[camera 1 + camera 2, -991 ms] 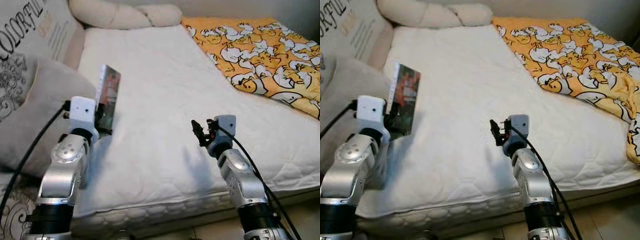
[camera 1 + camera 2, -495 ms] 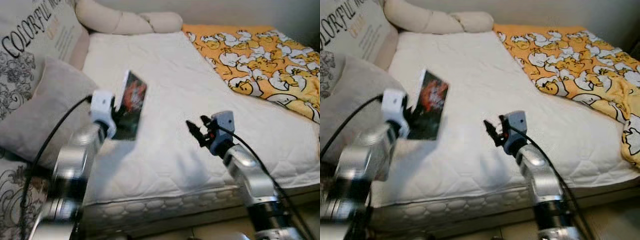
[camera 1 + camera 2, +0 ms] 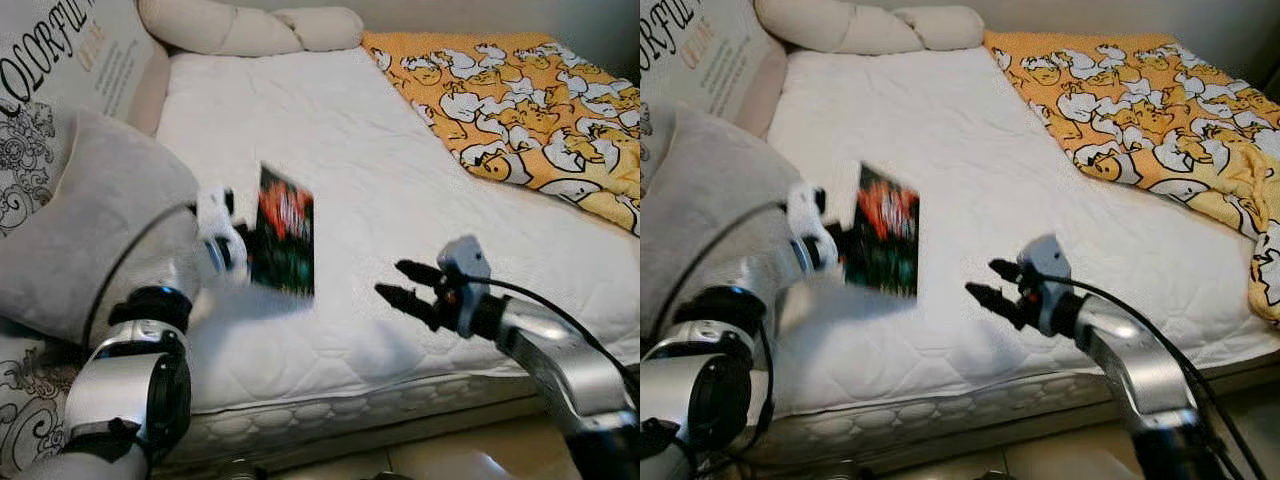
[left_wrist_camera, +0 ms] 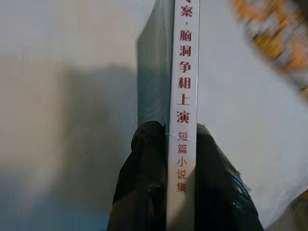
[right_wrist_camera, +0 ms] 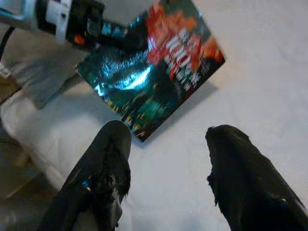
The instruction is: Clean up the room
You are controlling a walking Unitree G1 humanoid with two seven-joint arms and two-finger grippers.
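You are facing a bed [image 3: 370, 150] with a white quilted mattress that takes up most of the head views, its near edge running just in front of both arms. An orange blanket [image 3: 520, 100] printed with white ducks covers the far right part of the mattress. On the left side a large grey cushion [image 3: 90, 230] leans against a printed pillow [image 3: 60, 60] with dark lettering, and a cream bolster [image 3: 240, 28] lies along the head of the bed. Your left arm [image 3: 135, 380] rises from the lower left, motion-blurred towards the wrist. Your right arm [image 3: 1130, 365] enters from the lower right and points leftward across the mattress edge. The book [image 3: 283, 245], a thin volume with a glossy dark green and red cover, is held upright above the front left part of the mattress, casting a shadow on the sheet below it; whether its lower edge touches the sheet cannot be told. The left wrist view shows its white spine with red and dark characters [image 4: 184, 96] running between the fingers. Your left claw [image 3: 243, 255] is clamped on the book, one black finger [image 4: 144, 183] on each face near one end. Your right claw [image 3: 402, 282] hovers just right of the book, apart from it, its two fingers [image 5: 108, 163] spread wide and gripping nothing, with the book's cover lying beyond them in the right wrist view.
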